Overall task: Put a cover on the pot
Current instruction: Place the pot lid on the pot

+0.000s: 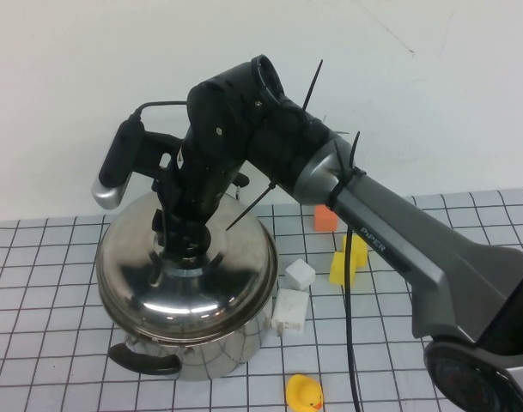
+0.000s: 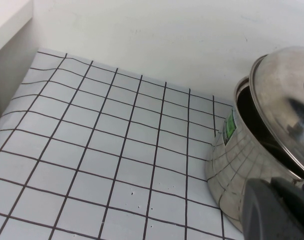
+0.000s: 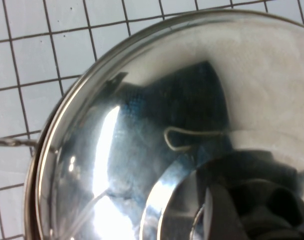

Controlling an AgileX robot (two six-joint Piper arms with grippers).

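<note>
a plain white wall (image 1: 433, 94) stands behind the bench (image 1: 46, 257), matte, with a few faint scuffs high up. the bench is covered by a pale sheet ruled with a dark square grid that runs right up to the wall's foot. in the left wrist view a white ledge (image 2: 7, 20) rises at the bench's edge. the light is soft and even.

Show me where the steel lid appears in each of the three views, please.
High view: the lid sits left of centre on the pot, with the right gripper at its knob.
Left wrist view: lid at the right edge, tilted, a gap showing beneath.
Right wrist view: lid fills most of the picture.
Shared landmark: the gridded table.
</note>
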